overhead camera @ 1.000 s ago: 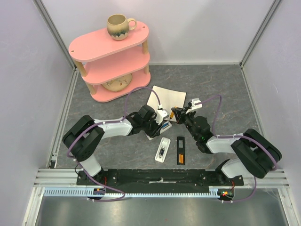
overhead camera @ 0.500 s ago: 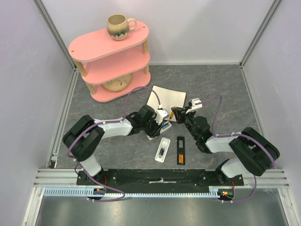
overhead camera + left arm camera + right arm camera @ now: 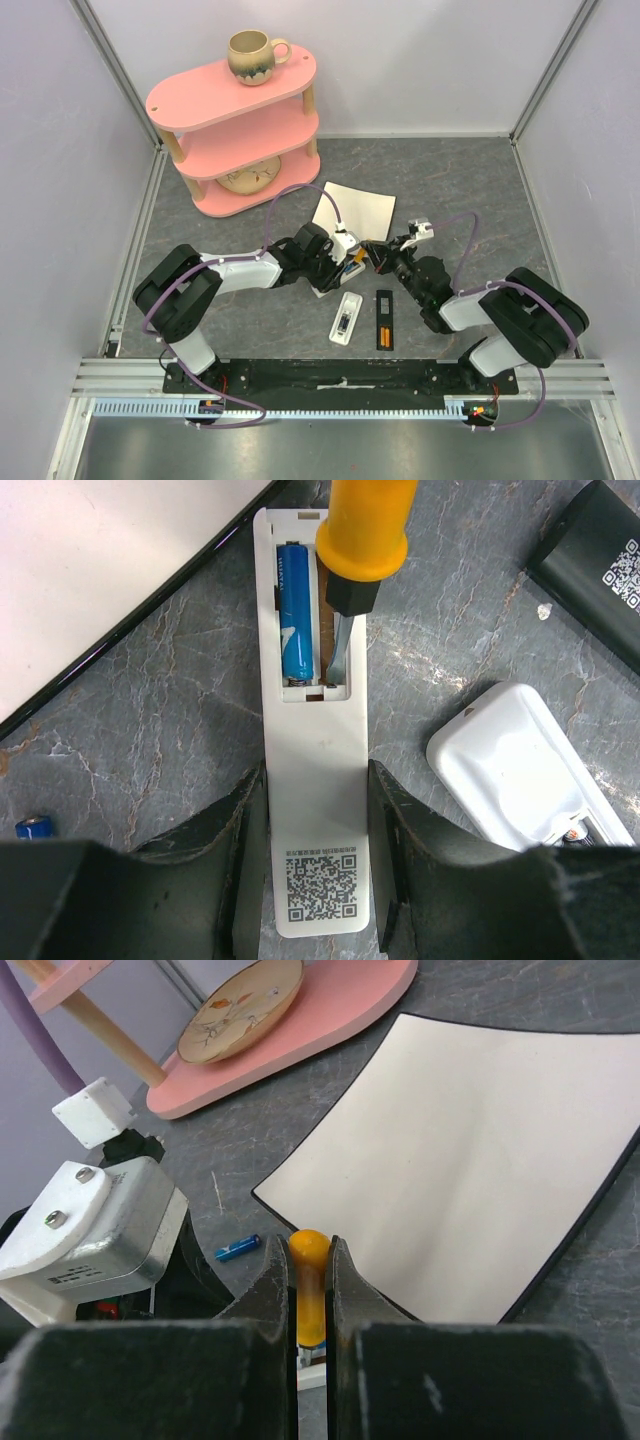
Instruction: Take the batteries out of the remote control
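Note:
My left gripper (image 3: pixel 315 780) is shut on the lower end of a white remote control (image 3: pixel 315 730), one finger on each long side. The remote lies back up with its battery bay uncovered. One blue battery (image 3: pixel 296 610) sits in the bay's left slot. My right gripper (image 3: pixel 309 1250) is shut on the orange handle of a screwdriver (image 3: pixel 310 1280). In the left wrist view the screwdriver's (image 3: pixel 368 530) metal tip reaches into the bay's right slot beside the blue cell. A loose blue battery (image 3: pixel 238 1248) lies on the table to the left.
A second white remote (image 3: pixel 347 318) and a black remote (image 3: pixel 385 320) holding orange cells lie near the front. A white sheet (image 3: pixel 352 210) lies behind the grippers. The pink shelf (image 3: pixel 235 120) with a mug (image 3: pixel 252 55) and a plate (image 3: pixel 240 1005) stands at the back left.
My right gripper has shifted a little left and nearer with the screwdriver, closer to the held remote. The left arm has not moved.

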`<state>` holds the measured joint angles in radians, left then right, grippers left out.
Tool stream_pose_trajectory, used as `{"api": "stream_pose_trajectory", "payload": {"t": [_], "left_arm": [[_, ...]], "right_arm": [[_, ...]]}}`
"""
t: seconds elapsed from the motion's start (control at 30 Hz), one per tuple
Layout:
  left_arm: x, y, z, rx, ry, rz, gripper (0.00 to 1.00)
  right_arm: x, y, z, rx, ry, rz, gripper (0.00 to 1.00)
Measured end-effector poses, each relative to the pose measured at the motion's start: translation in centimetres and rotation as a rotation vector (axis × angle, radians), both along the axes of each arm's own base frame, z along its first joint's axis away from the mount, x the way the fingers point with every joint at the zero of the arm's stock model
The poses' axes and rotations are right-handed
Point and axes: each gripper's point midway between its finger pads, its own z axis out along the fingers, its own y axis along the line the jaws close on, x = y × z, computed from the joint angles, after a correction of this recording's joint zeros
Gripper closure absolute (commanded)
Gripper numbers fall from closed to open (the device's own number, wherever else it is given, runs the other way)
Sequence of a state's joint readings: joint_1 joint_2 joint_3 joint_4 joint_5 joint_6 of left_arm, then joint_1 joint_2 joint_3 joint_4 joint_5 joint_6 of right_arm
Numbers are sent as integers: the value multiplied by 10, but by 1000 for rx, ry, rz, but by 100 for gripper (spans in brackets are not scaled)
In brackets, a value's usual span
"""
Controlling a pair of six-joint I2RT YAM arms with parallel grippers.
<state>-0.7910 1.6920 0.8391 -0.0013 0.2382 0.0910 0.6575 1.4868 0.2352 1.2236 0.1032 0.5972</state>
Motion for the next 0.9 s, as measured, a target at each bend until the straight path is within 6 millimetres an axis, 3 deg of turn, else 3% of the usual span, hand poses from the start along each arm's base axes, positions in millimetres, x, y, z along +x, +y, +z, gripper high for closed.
{"api": "stream_pose_trajectory", "payload": {"t": [0.3, 0.57, 0.9], "left_arm": [[0, 0, 0, -2, 0, 0, 98], [0, 0, 0, -4, 0, -1, 98], [0, -1, 0, -4, 1, -1, 98]], "right_arm": [[0, -8, 5, 23, 11, -31, 100], [18, -11, 23, -23, -34, -92, 100], [26, -25, 13, -88, -3, -170, 100]]}}
